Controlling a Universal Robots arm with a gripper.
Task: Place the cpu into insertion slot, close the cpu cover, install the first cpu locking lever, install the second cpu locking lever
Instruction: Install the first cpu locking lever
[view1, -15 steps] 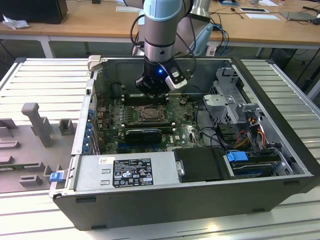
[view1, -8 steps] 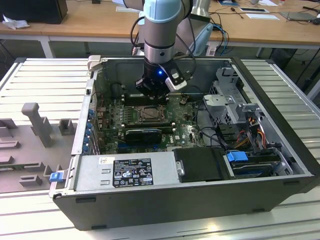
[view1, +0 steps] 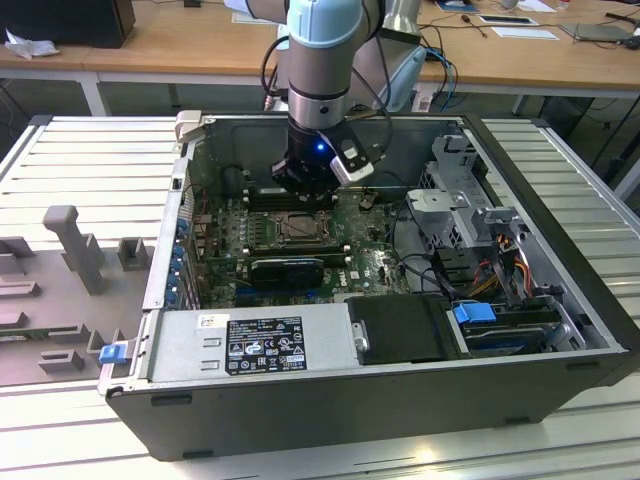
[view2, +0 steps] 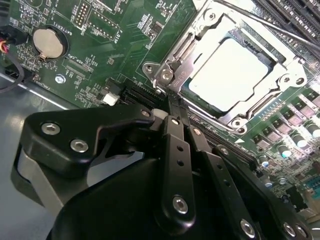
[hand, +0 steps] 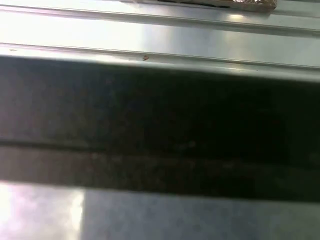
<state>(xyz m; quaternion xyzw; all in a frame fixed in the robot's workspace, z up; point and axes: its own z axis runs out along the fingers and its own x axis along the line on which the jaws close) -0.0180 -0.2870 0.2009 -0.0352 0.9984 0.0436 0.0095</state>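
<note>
Inside the open computer case (view1: 400, 400), exterior view: gripper (view1: 305, 190) hovers at the insertion slot's (view1: 297, 229) 12 o'clock edge. Second wrist view: fingers (view2: 175, 130) together, empty; cpu (view2: 231, 72) seated under the cpu cover (view2: 200, 30). Risk: closed fingertips could slip off a thin lever and strike the board.

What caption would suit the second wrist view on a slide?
Closed black gripper poised beside the insertion slot, where the cpu sits under the lowered cpu cover.

A dark band (hand: 160, 125) runs across between pale grey ribbed metal (hand: 160, 35) above and a smooth grey surface below.
</note>
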